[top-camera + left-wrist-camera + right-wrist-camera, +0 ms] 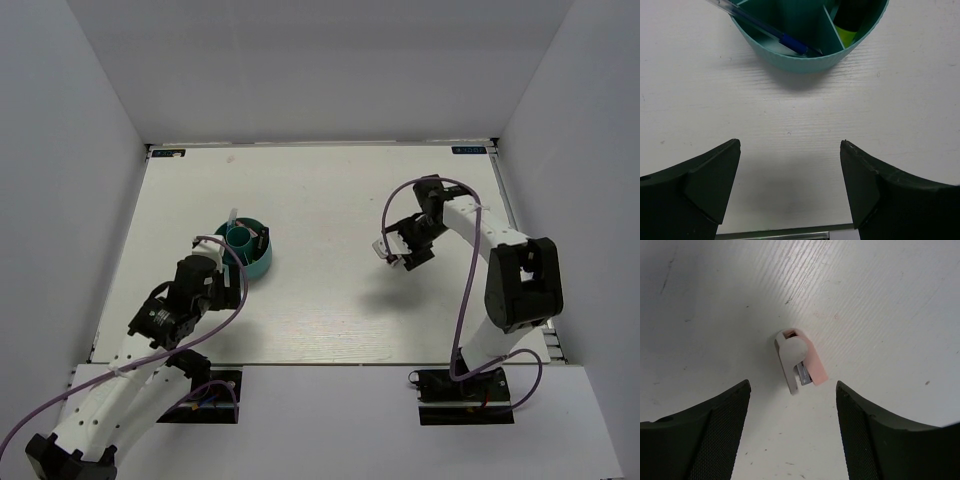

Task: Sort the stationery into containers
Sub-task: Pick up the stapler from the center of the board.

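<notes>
1. Top external view showed the left gripper point(224, 280) just beside the near-left side of the teal organiser point(258, 262), which stood on the left half of the table point(330, 320).
2. Left wrist view showed its jaws spread wide with only bare table between them. The organiser sat ahead of them, not touching.
3. Inside the organiser, a blue pen point(782, 39) lay slanted across one compartment, and a green highlighter point(847, 30) stood in the next compartment to its right.
4. Well to the right, the right gripper point(792, 386) hung over a small white-pink piece point(796, 357) lying loose on the table. Its jaws were wide apart, one on each side of the piece, and they appeared clear of it and held nothing.
5. The step in hand looked like picking up this piece, which seemed to be the only item outside the organiser.
6. The next move would call for lowering the right jaws squarely around the piece and closing on its narrow sides. The arm would then carry it left to a free compartment, with the left arm kept out of the way.
</notes>
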Robot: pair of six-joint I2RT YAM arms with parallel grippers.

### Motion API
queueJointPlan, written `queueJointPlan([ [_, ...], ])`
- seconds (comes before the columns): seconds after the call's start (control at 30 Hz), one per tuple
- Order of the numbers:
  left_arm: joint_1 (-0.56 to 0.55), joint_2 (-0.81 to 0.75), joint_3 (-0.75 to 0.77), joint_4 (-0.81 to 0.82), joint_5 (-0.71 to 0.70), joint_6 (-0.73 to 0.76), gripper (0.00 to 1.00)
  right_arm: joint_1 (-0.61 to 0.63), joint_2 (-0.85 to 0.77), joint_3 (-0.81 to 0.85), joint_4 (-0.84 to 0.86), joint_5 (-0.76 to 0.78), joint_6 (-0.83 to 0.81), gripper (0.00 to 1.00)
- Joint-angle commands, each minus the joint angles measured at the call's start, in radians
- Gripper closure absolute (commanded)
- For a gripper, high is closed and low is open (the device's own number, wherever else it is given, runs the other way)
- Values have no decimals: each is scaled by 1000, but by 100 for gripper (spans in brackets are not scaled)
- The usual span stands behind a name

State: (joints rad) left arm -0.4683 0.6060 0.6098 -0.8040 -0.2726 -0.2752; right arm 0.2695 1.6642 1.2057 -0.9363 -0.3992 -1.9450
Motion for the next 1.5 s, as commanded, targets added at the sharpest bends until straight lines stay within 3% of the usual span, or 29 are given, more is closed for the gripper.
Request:
queueJointPlan([
  [0.0,5,-3,5,2,7,-5,9,11,46,54,-1,-64,-77,28],
  [0.2,7,8,5,-1,1,-5,8,45,97,84,-73,-81,-124,28],
  [0.9,7,8,7,-1,-8,-7,8,80,174,14,63,92,-143,32],
  [1.13,7,3,5,-4,-17,-7,8,88,192,12,63,114,-143,38],
  [1.2,5,5,5,-6,-17,-9,8,86,189,8,67,126,-143,46],
  [1.23,7,2,5,-4,-19,-9,8,89,190,8,71,125,-143,56],
  [1.27,7,3,5,-3,-17,-9,8,88,190,6,68,125,-143,56],
  [1.3,7,0,5,-7,-17,-7,8,88,186,6,70,123,-140,67],
  [1.4,5,3,5,-8,-17,-7,8,91,169,9,57,102,-135,79],
  [1.47,7,0,7,-6,-20,-9,8,97,157,32,19,53,-105,81],
])
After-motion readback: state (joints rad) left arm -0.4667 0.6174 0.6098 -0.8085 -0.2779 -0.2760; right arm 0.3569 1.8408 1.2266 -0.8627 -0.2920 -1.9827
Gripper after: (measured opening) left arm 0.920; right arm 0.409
